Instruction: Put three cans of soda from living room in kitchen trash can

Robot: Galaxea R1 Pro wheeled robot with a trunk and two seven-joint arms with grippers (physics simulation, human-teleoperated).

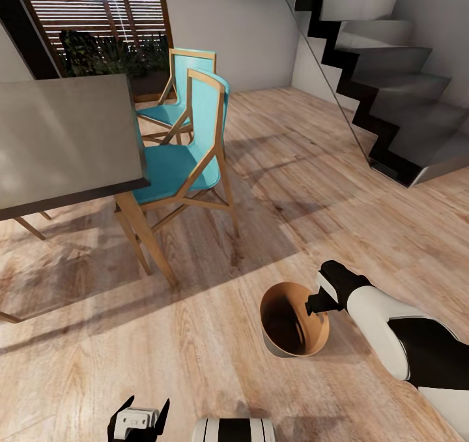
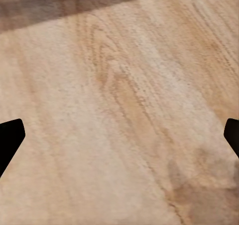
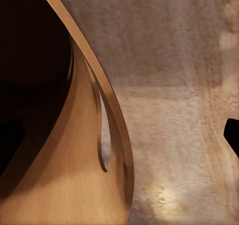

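The tash can (image 1: 294,319) sits in the lower right of the head view, tilted so its coppery inside faces the camera, with the right gripper (image 1: 317,304) at its rim. In the right wrist view the rim and handle slot of the bin (image 3: 94,150) run between the fingers, 1 finger dark inside the bowl and the other (image 3: 232,135) well outside the wall, so the jaws look spread around the rim rather than clamped; whether they truly pinch it I cannot tell. That is the main risk: a thin, curved wall held at 1 point could swivel or slip out as the base drives on. The left gripper (image 1: 139,420), at the bottom edge, hangs released and empty over the plank floor (image 2: 119,105). No cans show inside the bin or anywhere else. The table (image 1: 65,142) and the 2 blue chairs (image 1: 179,168) in the upper left crowd the route, and a swinging bin could clip a chair leg.
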